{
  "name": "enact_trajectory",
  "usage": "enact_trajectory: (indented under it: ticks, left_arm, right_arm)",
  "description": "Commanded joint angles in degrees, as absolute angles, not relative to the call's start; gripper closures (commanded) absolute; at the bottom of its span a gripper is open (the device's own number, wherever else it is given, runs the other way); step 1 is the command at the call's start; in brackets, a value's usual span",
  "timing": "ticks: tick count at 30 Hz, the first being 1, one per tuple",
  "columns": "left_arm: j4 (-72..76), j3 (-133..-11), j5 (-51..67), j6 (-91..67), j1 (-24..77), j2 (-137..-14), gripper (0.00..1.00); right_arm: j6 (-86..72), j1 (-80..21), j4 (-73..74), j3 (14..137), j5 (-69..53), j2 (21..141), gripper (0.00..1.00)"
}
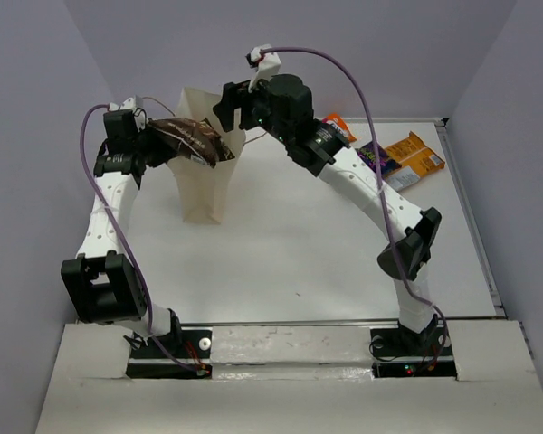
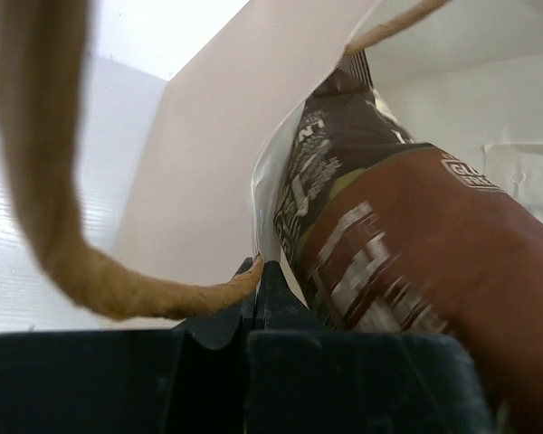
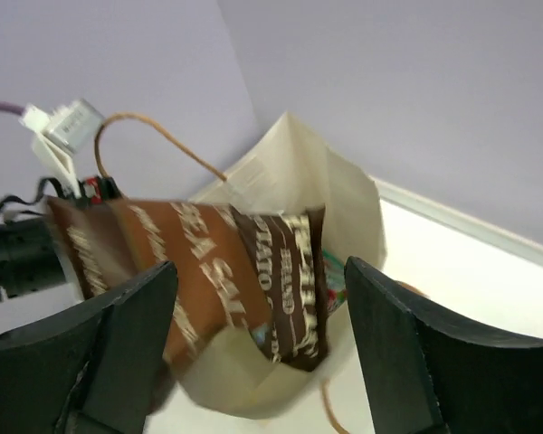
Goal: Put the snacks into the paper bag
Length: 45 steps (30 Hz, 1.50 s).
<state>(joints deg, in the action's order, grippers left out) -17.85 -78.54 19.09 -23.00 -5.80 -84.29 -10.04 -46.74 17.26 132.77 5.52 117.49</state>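
The tall cream paper bag (image 1: 202, 185) stands at the back left with its mouth open. My left gripper (image 1: 154, 147) is shut on the bag's rim (image 2: 264, 194), with the cord handle (image 2: 45, 199) at the jaws (image 2: 256, 271). A dark brown packet (image 1: 187, 137) lies tilted across the bag's mouth, one end dipping inside (image 3: 290, 280). A teal packet (image 3: 335, 278) shows inside the bag. My right gripper (image 1: 238, 104) hangs open and empty above the bag's mouth (image 3: 262, 312). The red-orange packet (image 1: 338, 126), the purple packet (image 1: 376, 156) and the orange packet (image 1: 415, 157) lie at the back right.
The right arm (image 1: 371, 194) reaches diagonally across the table's middle. Grey walls close in at the left, back and right. A metal rail (image 1: 290, 323) runs along the near edge by the arm bases.
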Motion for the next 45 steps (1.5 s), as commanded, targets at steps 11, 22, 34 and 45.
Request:
enact_trajectory:
  ticks: [11,22,34,45]
  left_arm:
    - [-18.54,-79.1,21.01,-22.5,-6.42,-83.76,1.0]
    - [-17.58,-78.58,20.83,-21.97,-6.42,-83.23,1.0]
    - [-17.84,-79.01,21.97,-21.97,-6.42,-83.23,1.0]
    - [-18.1,-79.19,21.36,-21.36,-6.42,-83.06,1.0]
  right_arm:
    - [-22.23,-43.6,20.92,127.97,12.32,109.86,0.14]
    - [-28.31,-26.12,21.44,107.34,15.63,98.71,0.18]
    - [-38.67,-3.97,23.29,83.41,16.25,96.59,0.0]
    - [-38.58,-0.97,19.25,92.36,7.66,115.03,0.0]
